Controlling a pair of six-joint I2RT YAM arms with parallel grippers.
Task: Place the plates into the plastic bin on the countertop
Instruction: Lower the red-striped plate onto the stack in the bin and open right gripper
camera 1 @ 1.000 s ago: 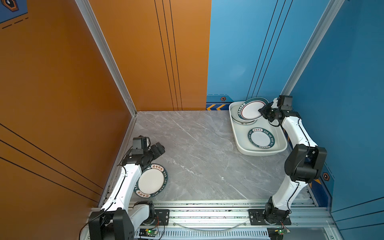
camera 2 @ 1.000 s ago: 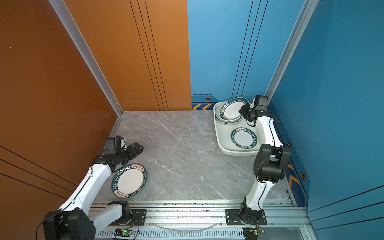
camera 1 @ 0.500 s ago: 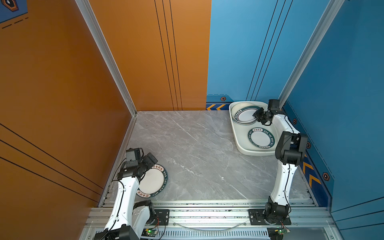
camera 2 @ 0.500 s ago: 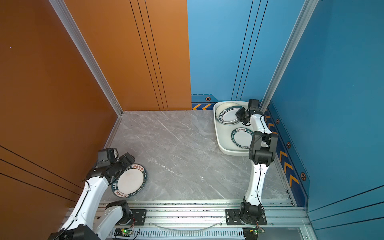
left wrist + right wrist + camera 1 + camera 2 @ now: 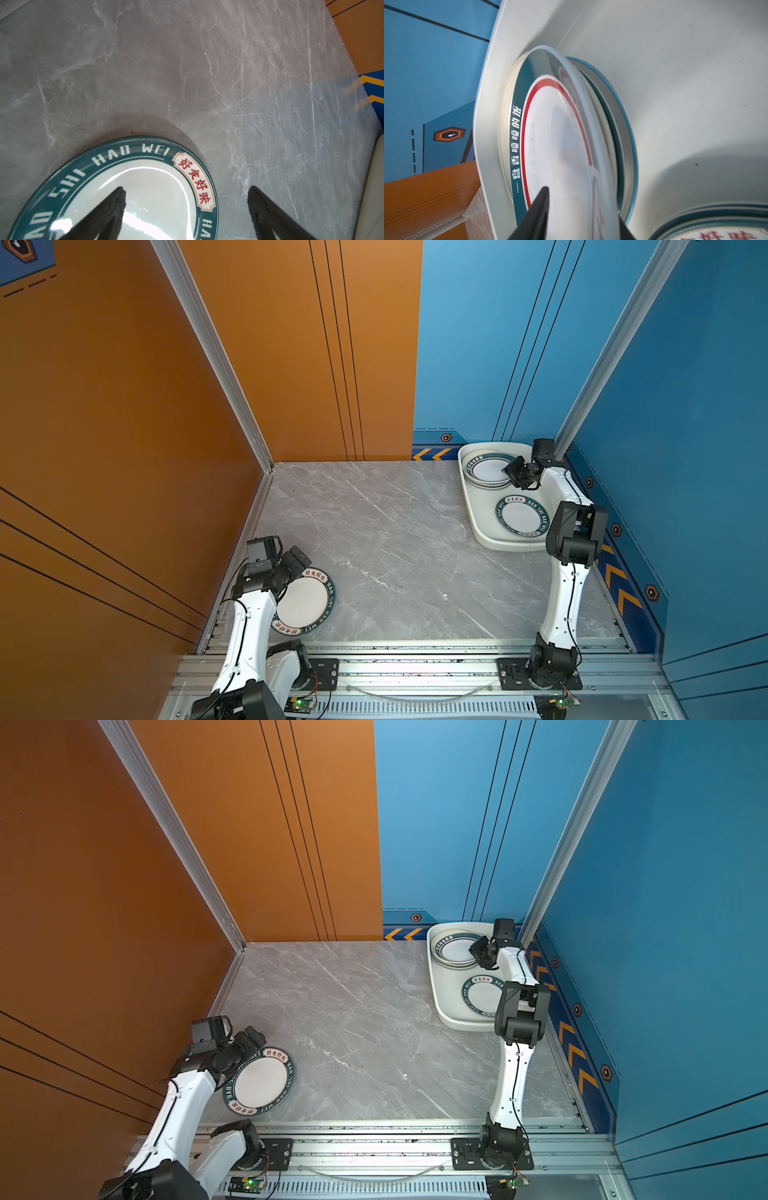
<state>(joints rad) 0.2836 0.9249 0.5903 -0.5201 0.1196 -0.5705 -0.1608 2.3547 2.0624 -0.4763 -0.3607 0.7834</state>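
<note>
Plastic bin (image 5: 482, 526): white, rounded-rectangular, rolled rim, on grey white-veined countertop (image 5: 395, 551). Inside bin, far end: stack of plates (image 5: 486, 469). Top plate (image 5: 560, 135): white centre, red inner ring, dark green rim with white characters; blurred in right wrist view. Inside bin, near end: stacked plates (image 5: 521, 516), flat, top one with green rim lettered HAO SHI HAO WEI, red characters. Outside bin, well apart, diagonally across countertop: matching plate (image 5: 305, 601), flat, face up.

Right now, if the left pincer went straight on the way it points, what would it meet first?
Probably the round white plate with the dark green lettered rim; the open left pincer straddles its edge, though height is unclear.
</note>
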